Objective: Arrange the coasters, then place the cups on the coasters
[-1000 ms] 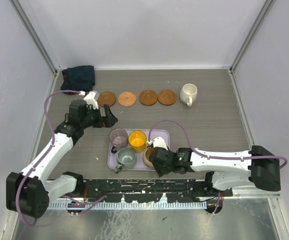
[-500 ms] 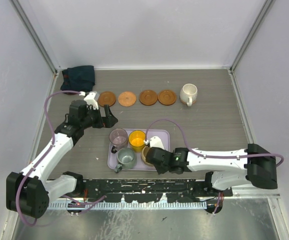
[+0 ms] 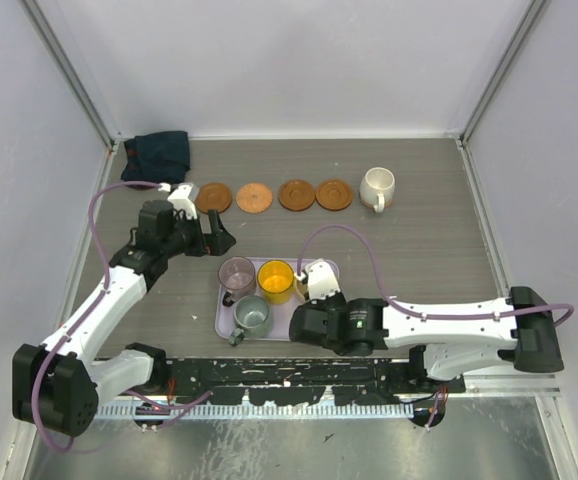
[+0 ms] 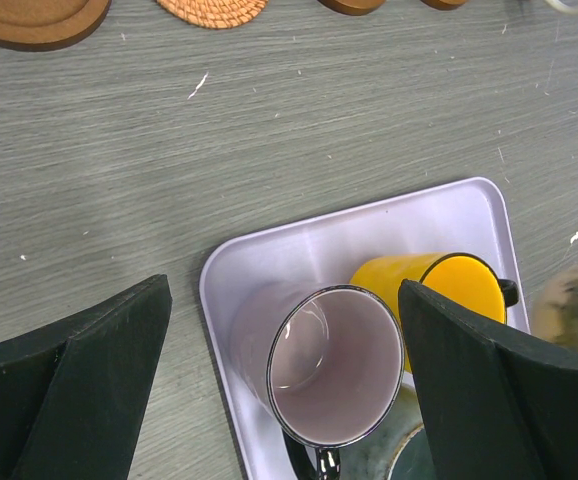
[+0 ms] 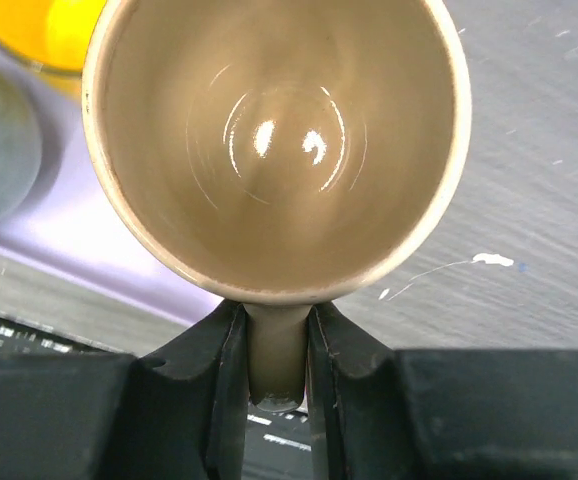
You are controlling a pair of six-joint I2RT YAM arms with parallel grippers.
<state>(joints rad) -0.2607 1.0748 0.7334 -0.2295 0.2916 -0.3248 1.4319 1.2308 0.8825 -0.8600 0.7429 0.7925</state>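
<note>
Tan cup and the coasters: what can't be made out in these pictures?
Tan cup: top view, buried under the right claw; left wrist view, a blur at the right edge.
Its base: right wrist view, hidden by its own bowl; lifted or resting unclear.
White cup: top view, hides whether a coaster lies beneath.

Five cups (image 3: 275,281), four coasters (image 3: 254,197) showing, one tray (image 3: 222,310), one cloth (image 3: 159,155).
White cup (image 3: 377,188) ends the coaster row along the worktop's (image 3: 419,230) far edge; mauve cup (image 3: 237,275), yellow cup (image 3: 275,283) and grey-green cup (image 3: 252,316) sit on the tray; tan cup (image 5: 279,130) fills the right wrist view; cloth in the far left corner.
</note>
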